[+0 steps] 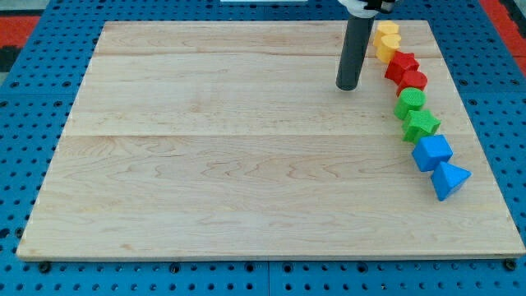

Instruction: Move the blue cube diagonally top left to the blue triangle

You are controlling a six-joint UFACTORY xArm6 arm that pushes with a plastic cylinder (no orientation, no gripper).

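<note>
- My tip (pixel 348 87) is resting on the wooden board (pixel 205 164) in its upper right part; it is the blunt end of a straight dark rod with no jaws, so it is gripping nothing and touching no block.
- Just to the tip's right, a curved column of blocks is running down the board's right side; the red blocks are sitting nearest, with a gap between them and the tip.
- At the top of the column two yellow blocks (pixel 387 39) are lying one below the other; their shapes are hard to tell.
- Below them a red star-like block (pixel 401 63) and a red rounded block (pixel 413 80) are touching.
- Next a green cylinder (pixel 410 102) is standing just above a green star (pixel 422 124).
- The blue cube (pixel 431 152) is sitting below the green star, well apart from the tip, toward the view's bottom right.
- The blue triangle (pixel 449 179) is lying just beside the cube, at its lower right, last in the column.
</note>
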